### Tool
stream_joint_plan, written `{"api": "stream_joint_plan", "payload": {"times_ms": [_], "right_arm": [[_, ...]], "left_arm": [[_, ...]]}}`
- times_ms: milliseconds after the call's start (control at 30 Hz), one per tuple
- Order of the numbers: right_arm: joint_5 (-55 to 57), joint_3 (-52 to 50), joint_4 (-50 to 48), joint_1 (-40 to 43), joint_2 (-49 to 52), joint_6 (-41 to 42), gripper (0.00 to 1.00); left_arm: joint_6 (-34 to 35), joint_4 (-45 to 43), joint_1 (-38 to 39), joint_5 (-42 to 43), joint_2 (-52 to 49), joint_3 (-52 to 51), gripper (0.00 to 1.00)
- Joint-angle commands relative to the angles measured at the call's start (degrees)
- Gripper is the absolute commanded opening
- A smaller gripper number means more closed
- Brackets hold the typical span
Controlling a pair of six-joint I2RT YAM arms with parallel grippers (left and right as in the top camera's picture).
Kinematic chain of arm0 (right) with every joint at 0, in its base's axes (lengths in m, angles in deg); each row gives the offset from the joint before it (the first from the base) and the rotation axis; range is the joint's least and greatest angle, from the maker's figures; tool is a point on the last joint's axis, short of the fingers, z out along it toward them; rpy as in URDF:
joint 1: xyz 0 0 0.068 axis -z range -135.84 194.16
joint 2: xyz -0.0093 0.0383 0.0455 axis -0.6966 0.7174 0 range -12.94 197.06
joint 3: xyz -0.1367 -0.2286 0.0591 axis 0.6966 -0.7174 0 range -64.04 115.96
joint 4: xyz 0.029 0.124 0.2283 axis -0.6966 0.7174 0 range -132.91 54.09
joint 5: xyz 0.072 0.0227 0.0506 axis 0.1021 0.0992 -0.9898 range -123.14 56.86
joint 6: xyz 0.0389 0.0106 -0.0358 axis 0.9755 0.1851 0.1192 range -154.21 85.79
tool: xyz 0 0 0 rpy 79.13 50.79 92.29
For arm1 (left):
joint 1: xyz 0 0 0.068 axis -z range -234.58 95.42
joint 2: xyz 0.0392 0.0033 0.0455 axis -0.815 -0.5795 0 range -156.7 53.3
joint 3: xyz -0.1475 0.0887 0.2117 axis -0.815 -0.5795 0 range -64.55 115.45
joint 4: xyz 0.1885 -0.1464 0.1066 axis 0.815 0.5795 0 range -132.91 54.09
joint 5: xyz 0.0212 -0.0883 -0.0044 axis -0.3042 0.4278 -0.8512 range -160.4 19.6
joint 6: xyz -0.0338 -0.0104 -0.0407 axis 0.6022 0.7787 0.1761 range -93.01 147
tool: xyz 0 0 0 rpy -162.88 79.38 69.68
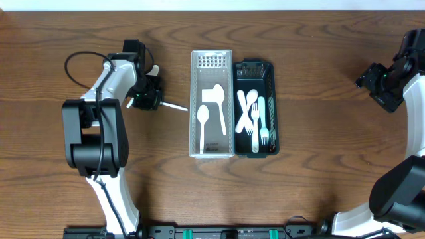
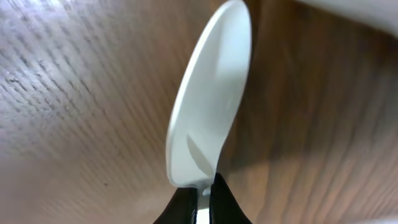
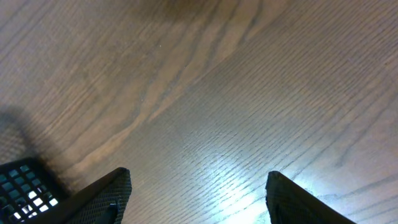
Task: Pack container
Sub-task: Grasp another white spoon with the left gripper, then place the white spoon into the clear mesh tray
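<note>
Pinching the spoon at its neck, our left gripper may let it swivel and miss the bin. Our right gripper gapes empty.

Dark brown wooden tabletop, fine open grain, low satin sheen with a soft glare patch. Smooth, slightly glossy white plastic spoon. Translucent, frosted-looking rectangular plastic container. Matt dark plastic lattice basket. Right fingers matt black, finely textured.
</note>
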Motion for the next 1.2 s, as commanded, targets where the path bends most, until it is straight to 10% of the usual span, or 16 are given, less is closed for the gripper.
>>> {"api": "stream_joint_plan", "payload": {"times_ms": [0, 367, 733, 833, 967, 1167], "right_arm": [[-0.2, -0.1, 0.1, 0.2, 0.4, -0.4, 0.73], [-0.2, -0.1, -0.6, 0.2, 0.4, -0.3, 0.74], [-0.2, -0.1, -0.8, 0.2, 0.4, -0.3, 0.75], [-0.2, -0.1, -0.4, 0.2, 0.4, -0.3, 0.75], [-0.2, -0.1, -0.3, 0.2, 0.4, -0.3, 0.76], [-0.2, -0.1, -0.4, 0.2, 0.4, -0.3, 0.77]], "left_arm": [[-16.4, 1.0, 0.4, -0.7, 7.6, 0.6, 0.06], [-40.7, 5.2, 8.4, -5.0, 29.7, 0.6, 0.06], [-56.3, 8.6, 29.1, -18.8, 21.9, -1.6, 0.06], [-56.2, 8.5, 29.1, -22.9, 20.2, -1.6, 0.08], [-58.1, 8.3, 26.7, -30.5, 20.9, -0.9, 0.34], [-67.3, 5.4, 20.2, -31.5, 21.0, 0.2, 0.34]]}}
